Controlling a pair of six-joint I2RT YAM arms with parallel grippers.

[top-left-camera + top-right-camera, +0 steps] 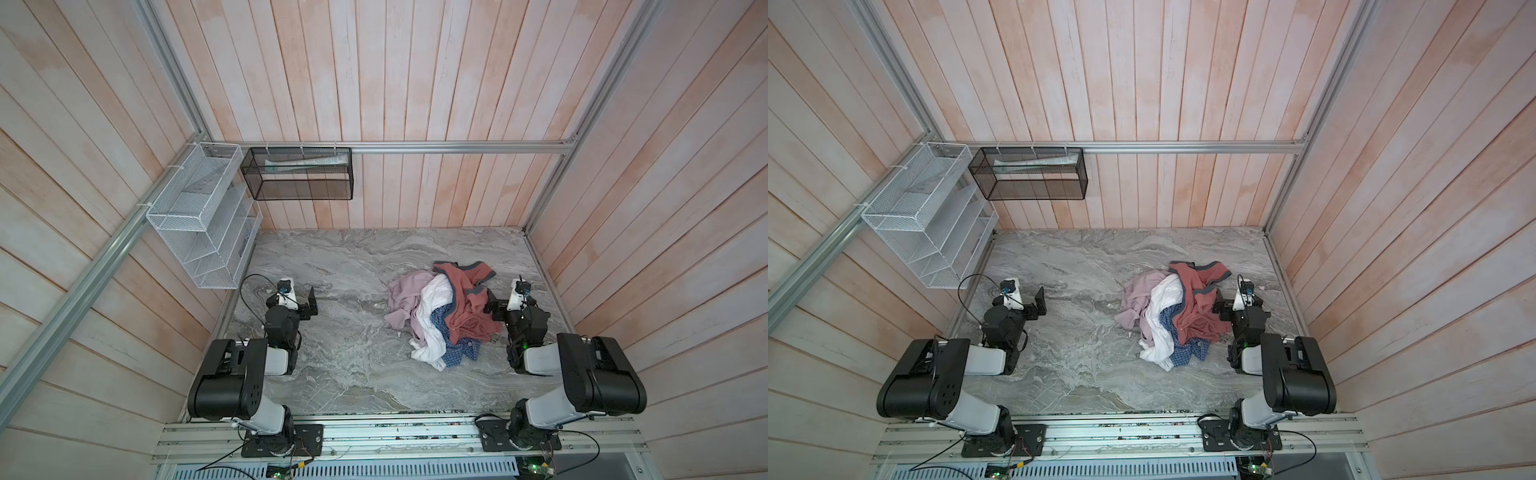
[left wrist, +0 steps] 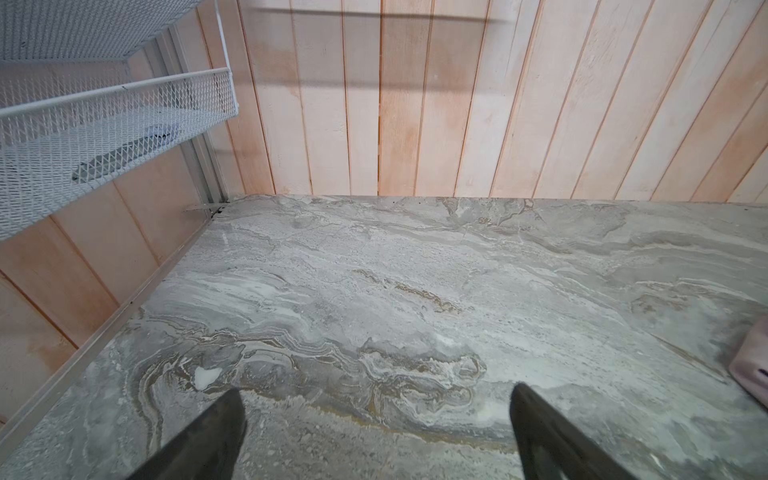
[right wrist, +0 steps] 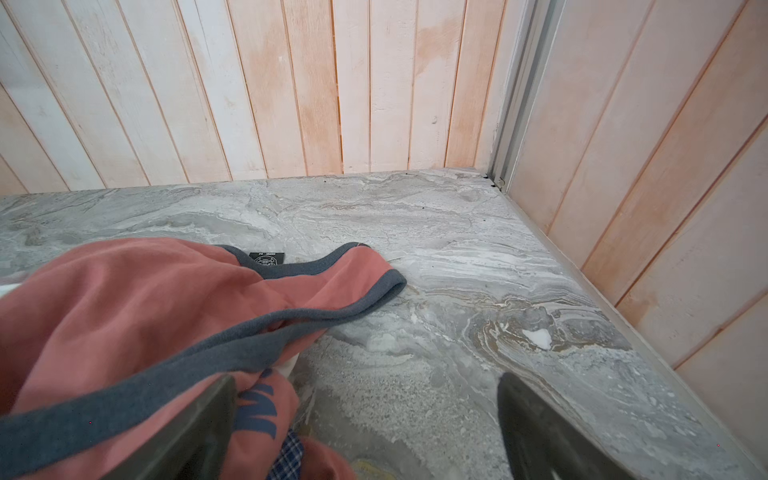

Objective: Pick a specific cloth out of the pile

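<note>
The pile (image 1: 440, 307) (image 1: 1173, 309) lies right of the table's middle in both top views: a rust-red garment with grey trim (image 3: 124, 307), a plain white one and a pale pink-mauve one. The cloth (image 1: 461, 353) (image 1: 1187, 353), blue-and-white checked, pokes out at the pile's near side, mostly buried; a scrap of the cloth (image 3: 291, 453) shows in the right wrist view. My right gripper (image 1: 492, 305) (image 3: 365, 378) is open at the pile's right edge, one finger against the rust-red fabric. My left gripper (image 1: 311, 305) (image 2: 376, 390) is open over bare table, far left of the pile.
The grey marble table (image 1: 332, 353) is boxed in by wooden plank walls on three sides. A white wire rack (image 1: 199, 232) hangs on the left wall above the left arm. A black mesh basket (image 1: 299, 174) hangs on the back rail. The pink-mauve garment's edge (image 2: 752, 365) shows in the left wrist view.
</note>
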